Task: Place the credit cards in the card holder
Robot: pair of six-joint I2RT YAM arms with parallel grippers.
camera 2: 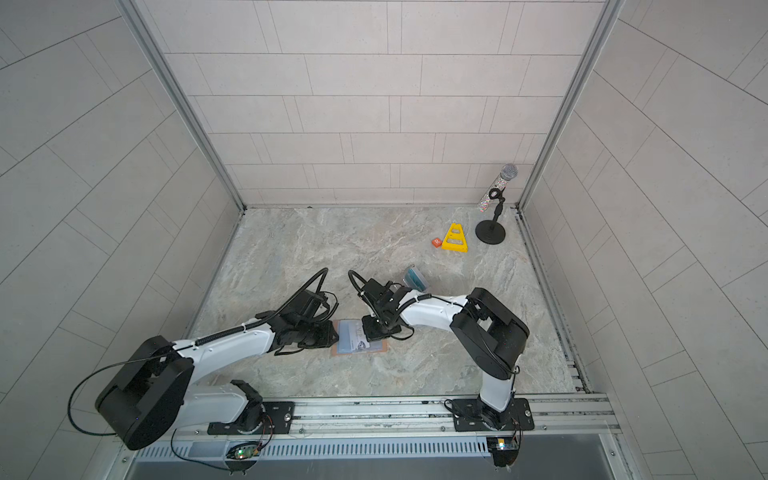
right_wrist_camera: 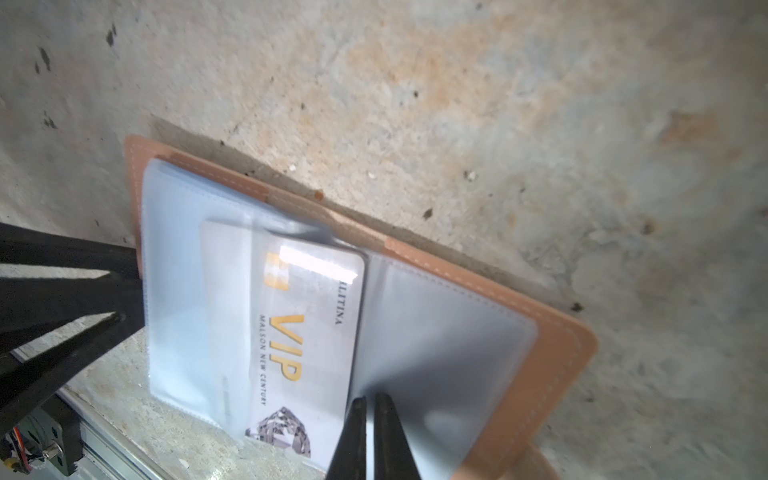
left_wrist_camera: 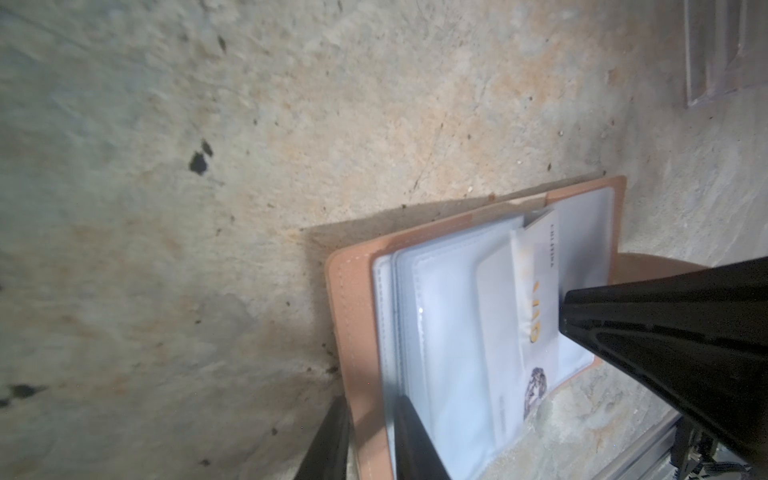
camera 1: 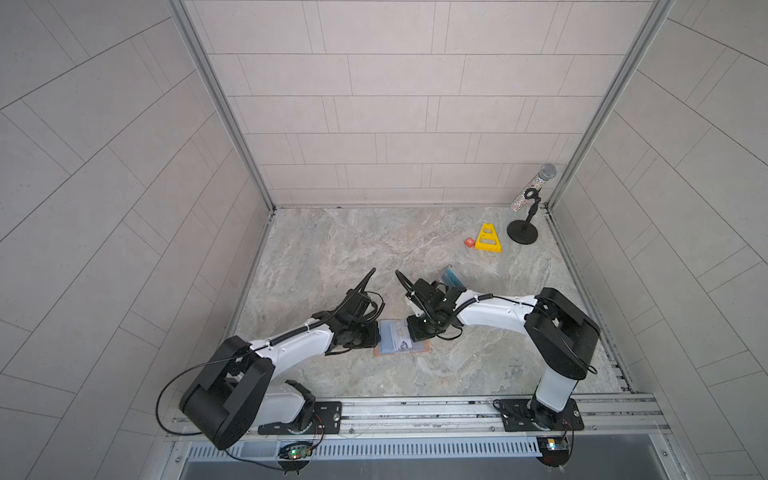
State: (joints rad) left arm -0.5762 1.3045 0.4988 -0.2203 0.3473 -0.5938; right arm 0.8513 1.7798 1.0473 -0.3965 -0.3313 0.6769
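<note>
Black and drawn together, the right jaws sit closest of all in the right wrist view, their tips at the outer edge of the white card (right_wrist_camera: 316,345) with gold VIP lettering. Whether that edge is pinched between them or only touched I cannot tell. This card is partly inside a clear sleeve (right_wrist_camera: 187,299) of the card holder (right_wrist_camera: 557,374), which lies open on the table (camera 1: 374,249), at about 6 o'clock from the table's middle in both top views. At the holder's 9 o'clock the left jaws are clamped on its leather cover and a few sleeve edges, pinning it. The right jaws come in from 3 o'clock. Well apart at 1 o'clock, a teal card (camera 1: 454,277) stands in a clear stand (left_wrist_camera: 715,54).

The step looks like seating the white card, and it seems only partway done. To do it well, I'd say the push should run straight toward 9 o'clock, square to the sleeve mouth, low and flat so the plastic doesn't buckle, with the left clamp braced against the shove. A skewed push could jam a corner in the mouth or flip the page
</note>
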